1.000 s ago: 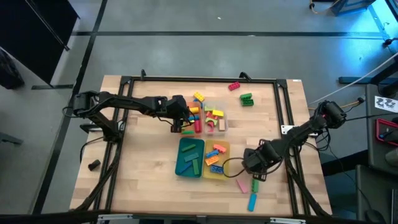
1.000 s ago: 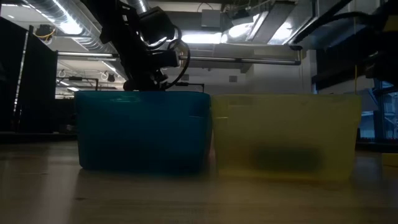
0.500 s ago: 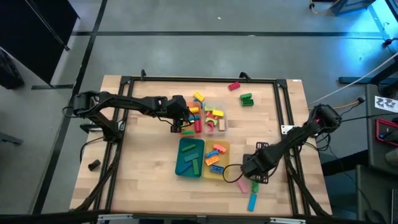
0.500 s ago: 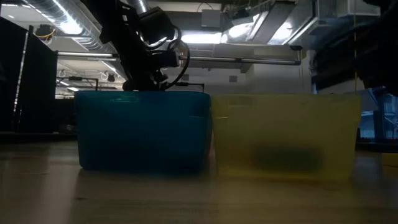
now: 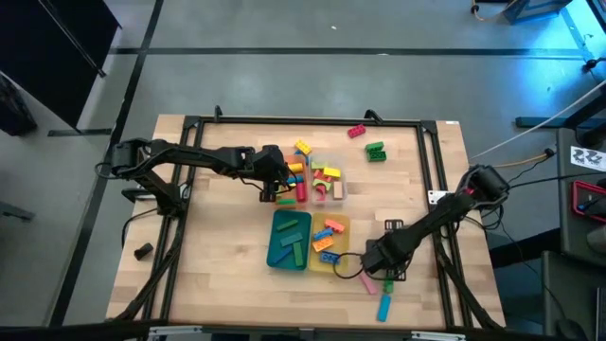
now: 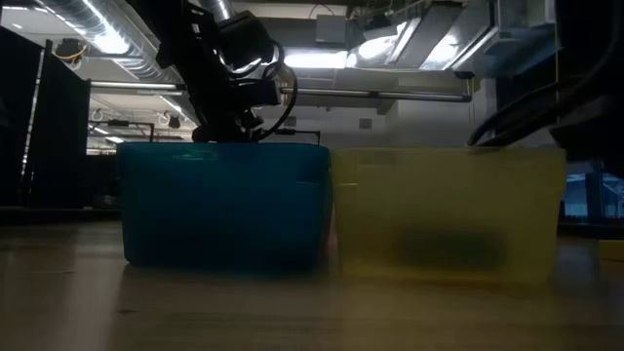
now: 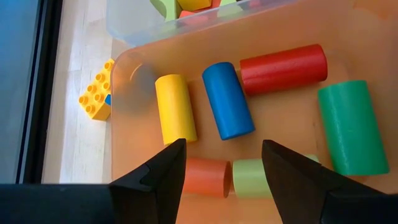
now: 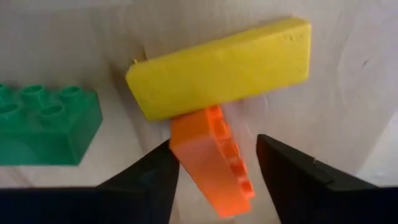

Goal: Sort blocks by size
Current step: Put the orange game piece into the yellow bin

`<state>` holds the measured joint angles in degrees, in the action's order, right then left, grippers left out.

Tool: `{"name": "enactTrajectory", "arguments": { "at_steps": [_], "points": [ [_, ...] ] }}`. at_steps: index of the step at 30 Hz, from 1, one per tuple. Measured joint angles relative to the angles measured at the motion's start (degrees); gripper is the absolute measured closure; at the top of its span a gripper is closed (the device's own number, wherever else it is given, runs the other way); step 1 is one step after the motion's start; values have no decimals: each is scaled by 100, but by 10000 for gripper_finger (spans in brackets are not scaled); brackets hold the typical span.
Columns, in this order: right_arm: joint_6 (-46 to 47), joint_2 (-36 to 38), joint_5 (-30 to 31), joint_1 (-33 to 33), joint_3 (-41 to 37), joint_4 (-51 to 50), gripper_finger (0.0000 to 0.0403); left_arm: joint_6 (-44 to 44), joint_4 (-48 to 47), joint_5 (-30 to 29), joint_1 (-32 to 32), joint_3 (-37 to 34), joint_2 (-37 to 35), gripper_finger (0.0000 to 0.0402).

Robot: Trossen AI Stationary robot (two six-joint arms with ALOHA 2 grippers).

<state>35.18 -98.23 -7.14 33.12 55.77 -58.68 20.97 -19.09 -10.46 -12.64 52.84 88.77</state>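
My right gripper (image 5: pixel 372 267) (image 8: pixel 216 148) hangs open, pointing down, low over loose blocks on the table by the yellow tray's (image 5: pixel 345 227) near right corner. Its fingers stand on either side of an orange brick (image 8: pixel 210 155) that lies on its side, its far end against a yellow bar (image 8: pixel 217 67). A green brick (image 8: pixel 43 124) lies beside them. My left gripper (image 5: pixel 276 189) (image 7: pixel 221 155) is open above the orange tray (image 7: pixel 280 34), over coloured cylinders such as a blue one (image 7: pixel 227 99) and a yellow one (image 7: pixel 175 109).
A clear tray (image 5: pixel 339 192) with blocks sits beside the orange one, and a teal tray (image 5: pixel 275 244) stands beside the yellow one. Loose blocks: a red brick (image 5: pixel 357 132) and a green brick (image 5: pixel 376 152) far right, a blue bar (image 5: pixel 384 306) near the front edge.
My right gripper has come down toward the loose blocks, shifting toward the table's near edge and a little to the left, and its wrist has rolled. My left arm has kept still.
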Motion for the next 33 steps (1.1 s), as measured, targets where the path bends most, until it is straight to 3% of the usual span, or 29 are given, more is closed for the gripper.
{"name": "enactTrajectory", "arguments": {
  "at_steps": [8,16,26,33],
  "points": [
    [-4,-38,-15,-63,21,8,307,66,-4,-4,24,0,-2,208],
    [-2,-38,-247,-407,318,-454,307,155,-83,-9,183,9,-270,208],
    [-710,-38,-247,-970,1542,-1549,295,-2,-465,-6,450,9,-933,208],
    [-725,-38,398,-1245,2412,-1090,298,-125,-789,-6,612,11,-1093,208]
  ]
}}
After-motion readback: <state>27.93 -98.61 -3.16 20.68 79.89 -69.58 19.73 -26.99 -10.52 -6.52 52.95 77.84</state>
